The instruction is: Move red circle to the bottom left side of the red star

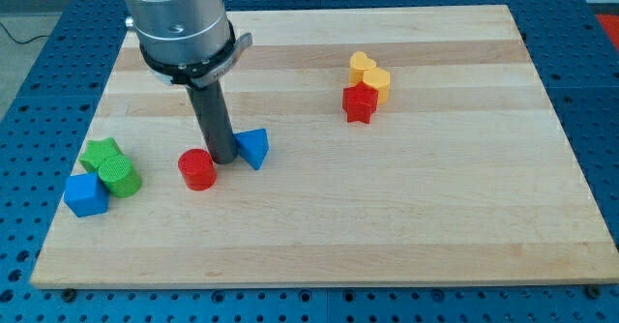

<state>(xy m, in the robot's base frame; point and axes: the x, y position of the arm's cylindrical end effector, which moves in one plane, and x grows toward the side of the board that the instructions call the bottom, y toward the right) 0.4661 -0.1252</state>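
Note:
The red circle (197,169) is a short red cylinder at the view's left centre on the wooden board. The red star (360,102) lies far to its right and higher up. My tip (222,159) stands just right of the red circle's upper edge, in the gap between it and a blue triangle (253,148). It looks close to touching both.
Two yellow blocks (370,73) sit touching the red star's top right. At the view's left edge are a green star (101,154), a green cylinder (120,177) and a blue cube (86,195). The board (406,217) is edged by a blue perforated table.

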